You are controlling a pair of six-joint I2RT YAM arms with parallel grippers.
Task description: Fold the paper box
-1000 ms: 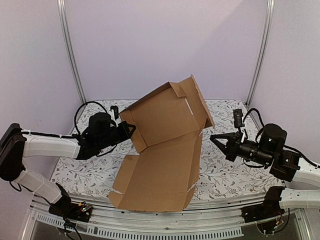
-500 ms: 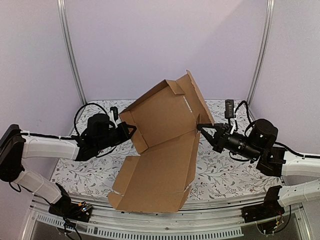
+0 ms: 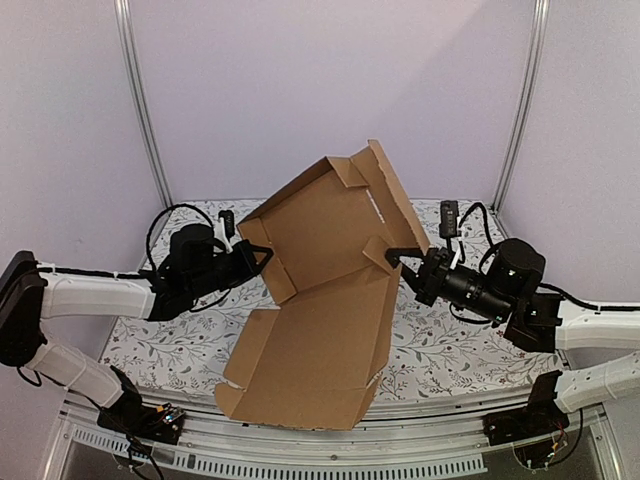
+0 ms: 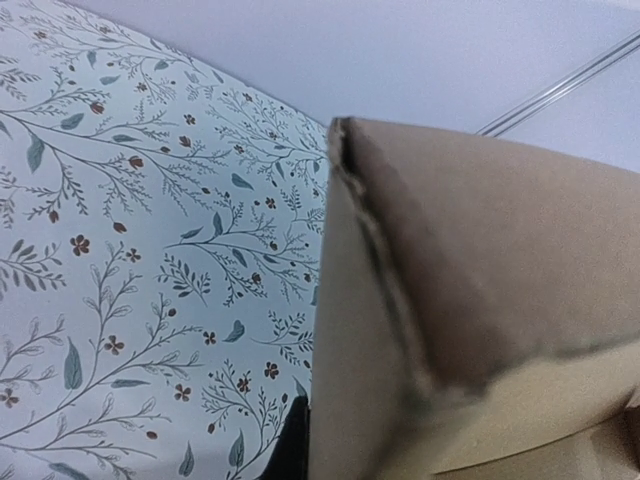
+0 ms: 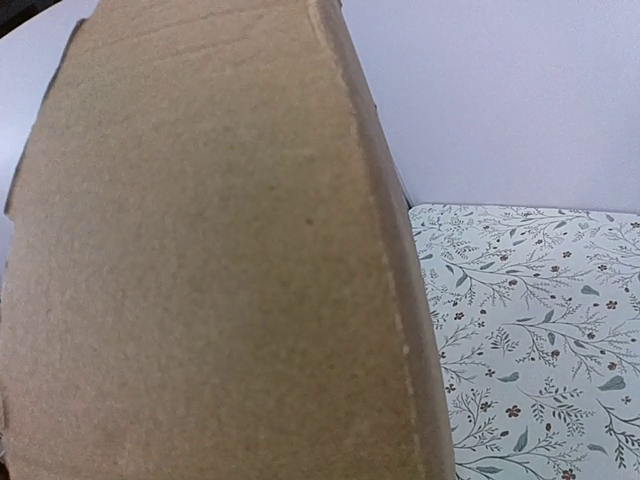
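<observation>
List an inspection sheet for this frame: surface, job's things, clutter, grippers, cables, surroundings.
Surface: table covered in a white floral-print cloth.
Job's things: paper box, a brown cardboard sheet part folded; the near panel hangs sloping down and the far panel is raised and tilted, flaps loose.
Clutter: nothing seen.
Grippers: left gripper seems closed on the box's left side flap; right gripper is at the raised panel's right edge, jaw state unclear. Both wrist views are partly filled by cardboard.
Cables: black cables loop above each arm's wrist, apart from the box.
Surroundings: plain lilac walls and two metal posts at the back corners.
</observation>
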